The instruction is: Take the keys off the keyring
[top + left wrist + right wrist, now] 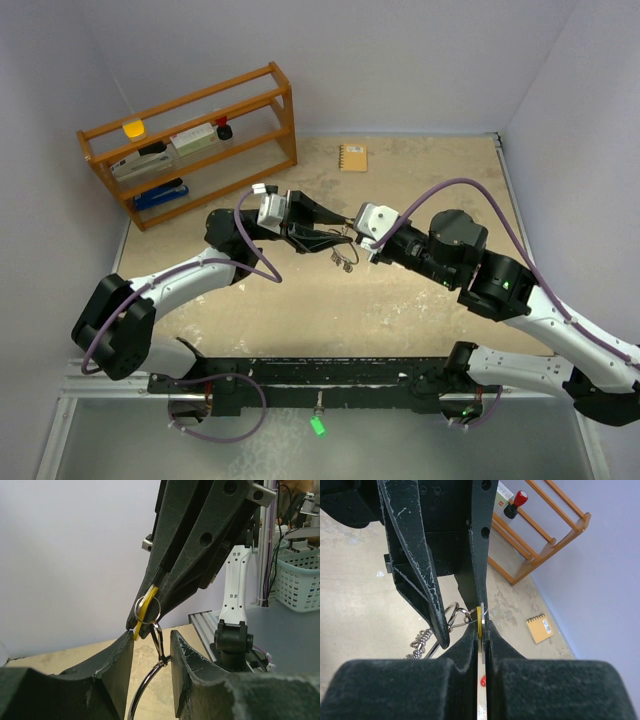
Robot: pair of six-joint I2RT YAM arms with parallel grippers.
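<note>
You have freed no key that I can see: the yellow-headed key [144, 611] is linked to the keyring [141, 686], held aloft between both arms, and the other keys [345, 260] dangle below. Your right gripper [481, 639] is clamped flat on that 1 key. Your left gripper [151, 636] stands partly apart around the ring wire; I cannot tell if it pinches.

Right gripper [481, 639] pinching a yellow-edged key [480, 622], keyring [451, 614] just left, silver keys [420, 644] dangling, orange notebook [540, 628] far right
</note>
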